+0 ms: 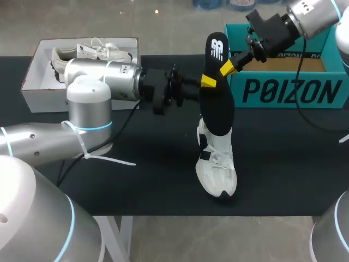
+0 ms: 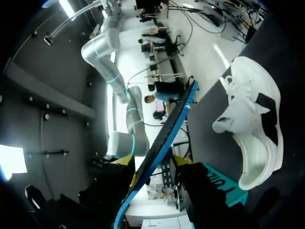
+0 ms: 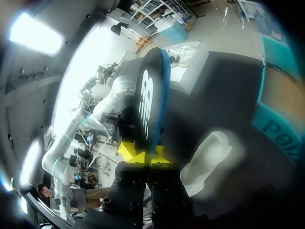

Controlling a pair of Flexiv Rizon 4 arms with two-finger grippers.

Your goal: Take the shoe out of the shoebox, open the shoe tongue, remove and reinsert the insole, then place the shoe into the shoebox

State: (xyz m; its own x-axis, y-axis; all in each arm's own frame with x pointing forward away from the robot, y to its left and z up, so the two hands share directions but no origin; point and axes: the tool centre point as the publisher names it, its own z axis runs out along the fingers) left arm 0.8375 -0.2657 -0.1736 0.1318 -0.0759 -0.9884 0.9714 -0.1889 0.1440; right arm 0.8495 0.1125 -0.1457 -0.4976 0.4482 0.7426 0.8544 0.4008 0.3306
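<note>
A black insole [image 1: 218,109] is held at a slant above the table, its lower end well clear of the opening of the white shoe [image 1: 217,164], which lies on the black table. My right gripper [image 1: 228,68] comes in from the right and is shut on the insole's edge near its upper end; in the right wrist view the right gripper [image 3: 143,156] pinches the insole [image 3: 150,95], with the shoe [image 3: 209,152] below. My left gripper [image 1: 207,82] reaches in from the left. In its wrist view the left gripper [image 2: 152,162] is open with the insole [image 2: 171,119] edge-on between its fingers, the shoe [image 2: 252,124] beyond.
The teal shoebox [image 1: 289,90] stands open at the back right, behind my right gripper. A white box [image 1: 32,82] at the back left holds a second white shoe [image 1: 82,54]. Bare black table [image 1: 136,180] lies in front of and left of the shoe.
</note>
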